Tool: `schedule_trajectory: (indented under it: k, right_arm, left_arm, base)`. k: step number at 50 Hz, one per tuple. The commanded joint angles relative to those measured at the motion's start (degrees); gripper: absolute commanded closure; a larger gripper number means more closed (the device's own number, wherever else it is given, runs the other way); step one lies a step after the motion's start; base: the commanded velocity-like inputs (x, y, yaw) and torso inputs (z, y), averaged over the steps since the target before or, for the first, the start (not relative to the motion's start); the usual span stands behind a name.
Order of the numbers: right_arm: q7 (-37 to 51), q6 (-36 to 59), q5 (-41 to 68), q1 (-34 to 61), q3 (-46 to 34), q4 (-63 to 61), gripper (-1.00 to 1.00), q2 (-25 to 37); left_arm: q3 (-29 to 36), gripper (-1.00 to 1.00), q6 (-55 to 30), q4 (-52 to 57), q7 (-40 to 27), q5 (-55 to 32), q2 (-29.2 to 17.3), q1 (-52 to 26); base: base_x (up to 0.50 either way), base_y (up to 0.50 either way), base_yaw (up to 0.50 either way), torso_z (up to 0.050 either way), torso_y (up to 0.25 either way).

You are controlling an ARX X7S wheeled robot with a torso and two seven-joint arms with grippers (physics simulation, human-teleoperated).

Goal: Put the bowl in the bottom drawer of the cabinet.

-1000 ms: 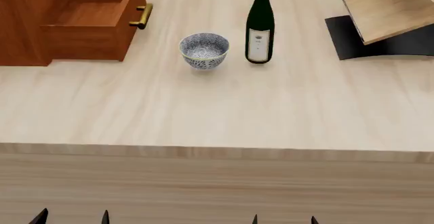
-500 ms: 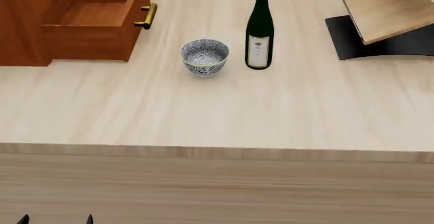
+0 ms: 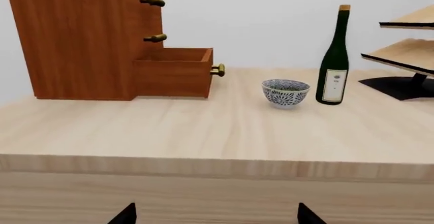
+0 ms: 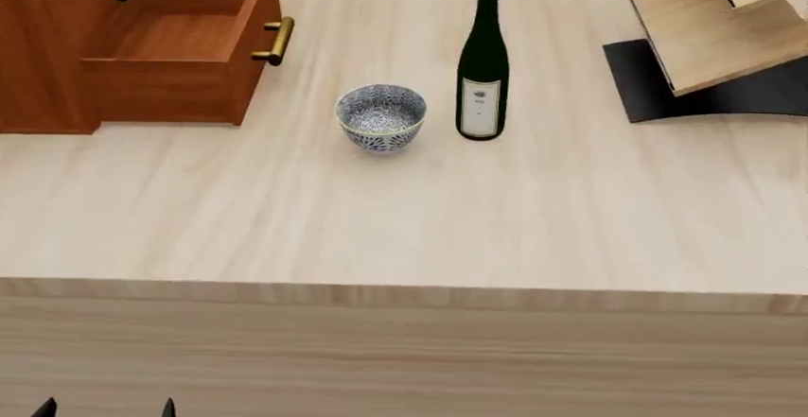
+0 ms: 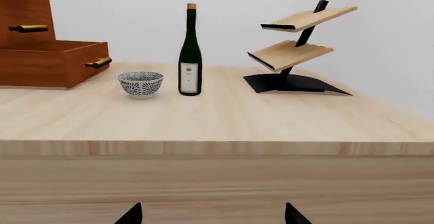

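Bowl (image 4: 380, 116) sits well beyond my open, empty left gripper (image 3: 214, 215); right gripper (image 5: 211, 215) likewise. View has shifted slightly since before.

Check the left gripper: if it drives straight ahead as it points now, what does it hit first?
Likely the table's front face: the left gripper sits open below the tabletop edge, facing that panel. The bowl stands farther back on top. Depth is uncertain.

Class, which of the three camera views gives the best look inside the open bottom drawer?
The head view: looking down, it shows the bottom drawer pulled out, its floor bare. The left wrist view shows only its side wall and brass handle from table height; the right wrist view shows its side wall at the picture's edge, interior hidden.
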Motion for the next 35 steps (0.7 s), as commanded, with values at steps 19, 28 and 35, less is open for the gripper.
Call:
schedule_trajectory:
  k: [19, 28, 35]
  right_arm:
    - [2.62, 2.84, 1.15, 1.26, -2.08, -1.03, -1.0, 2.19]
    - [3.52, 2.09, 1.43, 1.48, -2.69, -0.42, -1.0, 2.49]
    - [3.75, 1.47, 2.11, 1.23, -2.88, -0.06, -1.0, 3.09]
  left_arm:
    - [2.58, -1.0, -1.03, -0.8, -1.37, -2.26, -1.6, -1.51]
    - [2.82, -1.0, -0.94, -2.09, -1.12, -3.39, -2.17, -2.34]
    - [3.3, -1.0, -1.6, -0.6, -1.79, -3.52, -2.46, -1.67]
  base:
    - [0.0, 0.0, 0.0, 0.05, 0.0]
    - [0.0, 0.0, 0.0, 0.05, 0.0]
    - [0.0, 0.0, 0.0, 0.05, 0.0]
